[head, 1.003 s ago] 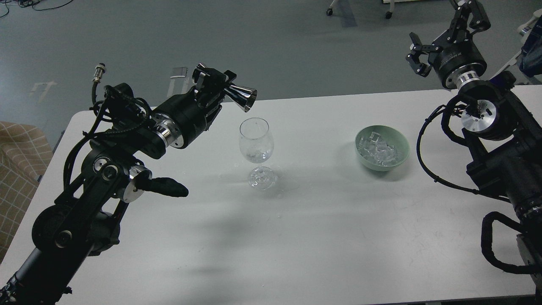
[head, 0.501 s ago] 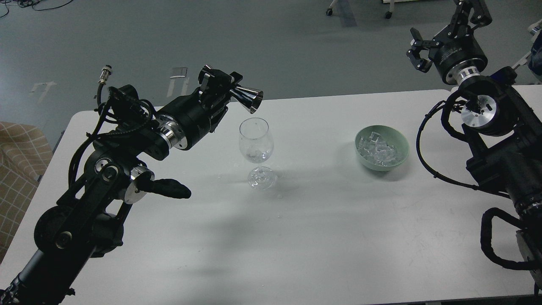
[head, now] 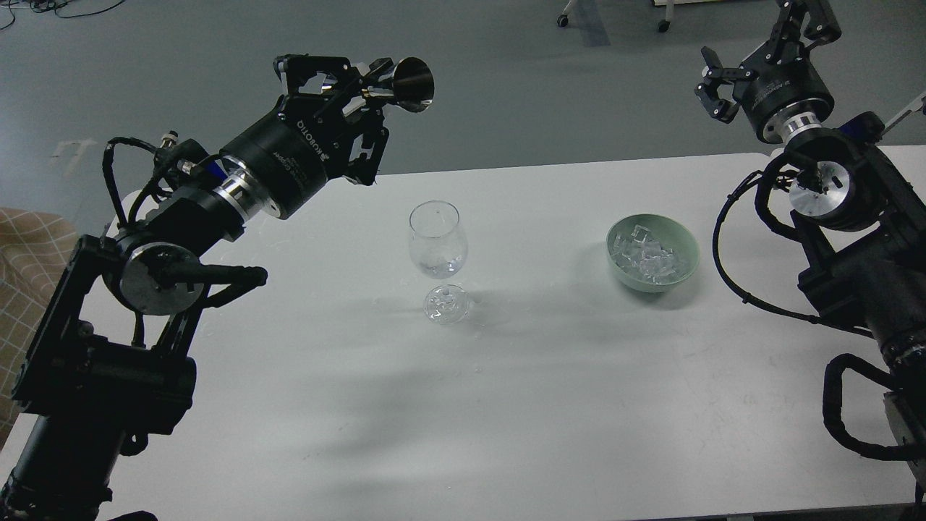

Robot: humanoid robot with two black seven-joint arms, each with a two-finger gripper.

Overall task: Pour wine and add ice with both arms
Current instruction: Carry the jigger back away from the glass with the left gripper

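Observation:
A clear wine glass (head: 436, 250) stands upright at the middle of the white table (head: 506, 376). A small amount of clear wine (head: 438, 265) lies in its bowl, barely visible. My left gripper (head: 376, 87) is shut on a shiny metal jigger (head: 411, 84), held high above and left of the glass, its mouth facing right. A green bowl (head: 653, 252) to the right holds several clear ice cubes (head: 647, 257). My right gripper (head: 759, 40) is open and empty, raised beyond the table's far right corner.
A few water drops (head: 477, 335) lie on the table near the glass foot. A checked beige cushion (head: 29, 268) sits off the left edge. Chair casters (head: 563, 20) stand on the grey floor behind.
My left arm has lifted the jigger up and back from over the glass rim and turned it more level. The right gripper rose slightly, then held still.

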